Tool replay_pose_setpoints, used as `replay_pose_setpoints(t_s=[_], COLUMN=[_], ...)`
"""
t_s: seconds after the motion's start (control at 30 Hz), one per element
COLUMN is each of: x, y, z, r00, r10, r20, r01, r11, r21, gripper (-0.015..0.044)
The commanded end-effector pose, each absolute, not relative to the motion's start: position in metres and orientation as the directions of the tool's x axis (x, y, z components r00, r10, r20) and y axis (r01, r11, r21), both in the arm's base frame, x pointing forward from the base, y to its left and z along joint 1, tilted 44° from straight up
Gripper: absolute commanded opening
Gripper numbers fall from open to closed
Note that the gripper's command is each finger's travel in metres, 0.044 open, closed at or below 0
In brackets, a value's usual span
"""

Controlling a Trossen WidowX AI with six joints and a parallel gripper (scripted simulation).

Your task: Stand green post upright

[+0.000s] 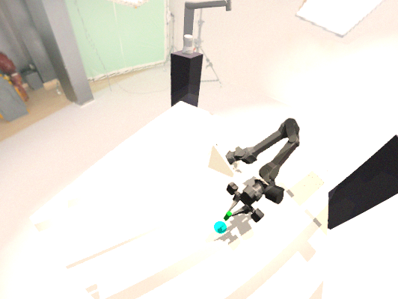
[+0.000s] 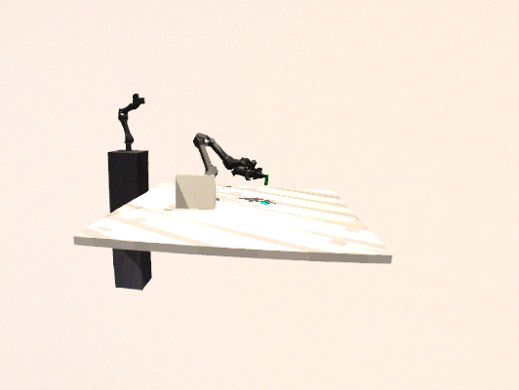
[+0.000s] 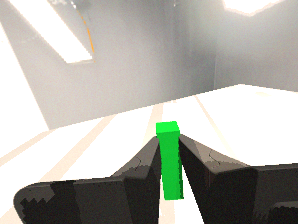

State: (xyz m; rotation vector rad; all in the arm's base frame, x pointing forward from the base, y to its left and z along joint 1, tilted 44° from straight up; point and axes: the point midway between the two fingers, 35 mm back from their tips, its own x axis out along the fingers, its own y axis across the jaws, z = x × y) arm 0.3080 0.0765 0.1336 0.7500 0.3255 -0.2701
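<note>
The green post point(image 1: 227, 215) point(image 2: 266, 179) point(image 3: 171, 162) is held near its upper end between the fingertips of my gripper point(image 1: 228, 215) point(image 2: 264, 176) point(image 3: 169, 142), which is shut on it. In the exterior view the post is about upright, in the air above the table. The cyan circle point(image 1: 220, 227) point(image 2: 265, 203) lies flat on the table; in the exterior view it is below the post. The circle does not show in the wrist view.
A pale upright panel point(image 1: 218, 163) point(image 2: 195, 192) stands on the table point(image 2: 234, 252). A second arm point(image 1: 188, 22) point(image 2: 127, 122) stands on a dark pedestal point(image 1: 185, 78) point(image 2: 128, 180) beyond the table. Another dark block point(image 1: 364, 185) is at the right in the top view.
</note>
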Motion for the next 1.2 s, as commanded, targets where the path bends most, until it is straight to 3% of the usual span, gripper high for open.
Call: replay_pose_setpoints(t_s=[0.0, 1.17], x=[0.308, 0.301], y=[0.075, 0.13], z=[0.135, 0.078], r00=[0.918, 0.916], r10=[-0.13, -0.129], r20=[-0.375, -0.38], r01=[0.354, 0.358], r11=[0.694, 0.691], r21=[0.628, 0.628], gripper=[0.0023, 0.0023])
